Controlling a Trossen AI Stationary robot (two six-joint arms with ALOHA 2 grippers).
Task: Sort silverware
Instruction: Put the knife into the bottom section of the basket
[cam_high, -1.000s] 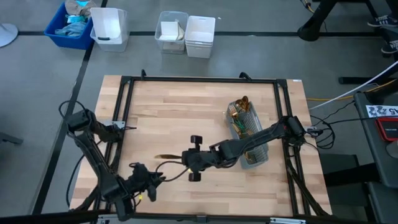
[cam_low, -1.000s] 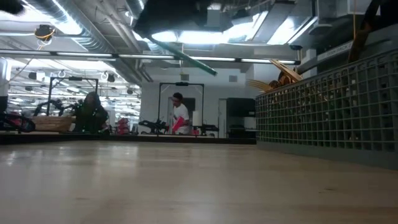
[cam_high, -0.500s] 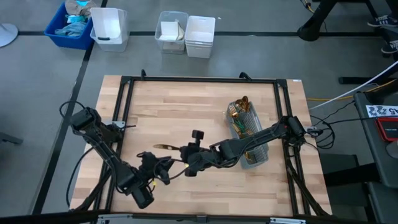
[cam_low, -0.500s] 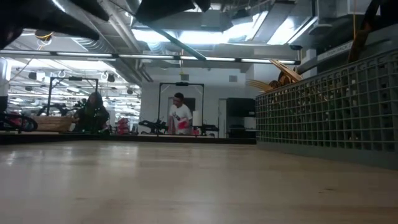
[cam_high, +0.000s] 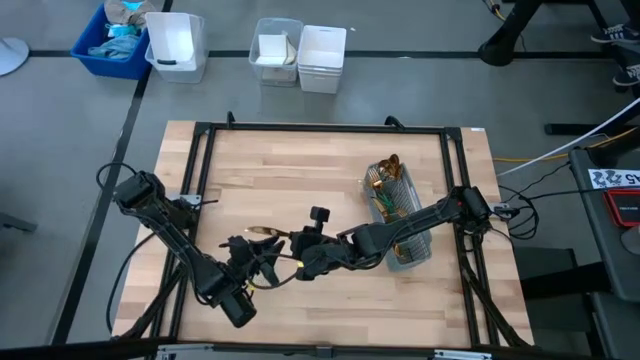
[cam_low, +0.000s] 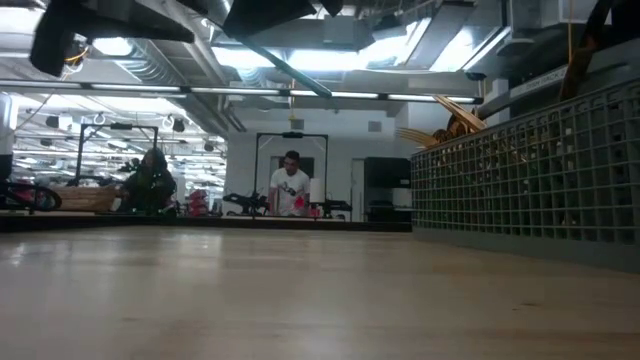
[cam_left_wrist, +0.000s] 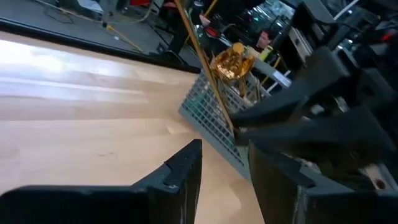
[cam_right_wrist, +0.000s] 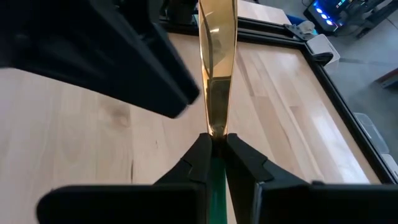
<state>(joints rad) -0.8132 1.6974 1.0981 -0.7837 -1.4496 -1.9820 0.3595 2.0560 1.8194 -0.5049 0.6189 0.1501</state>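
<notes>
Right gripper (cam_right_wrist: 214, 163) clenched on gold-bladed, teal-handled knife (cam_right_wrist: 216, 74), mid-table above wooden tabletop (cam_high: 300, 180). Your left gripper (cam_left_wrist: 224, 180) parted beside it. Remaining silverware (cam_high: 385, 185) in grey mesh rectangular caddy (cam_high: 410, 255).

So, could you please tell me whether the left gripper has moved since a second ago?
Yes. In the high view the left gripper has moved away from the table's near edge, up toward the knife held by the right gripper.
</notes>
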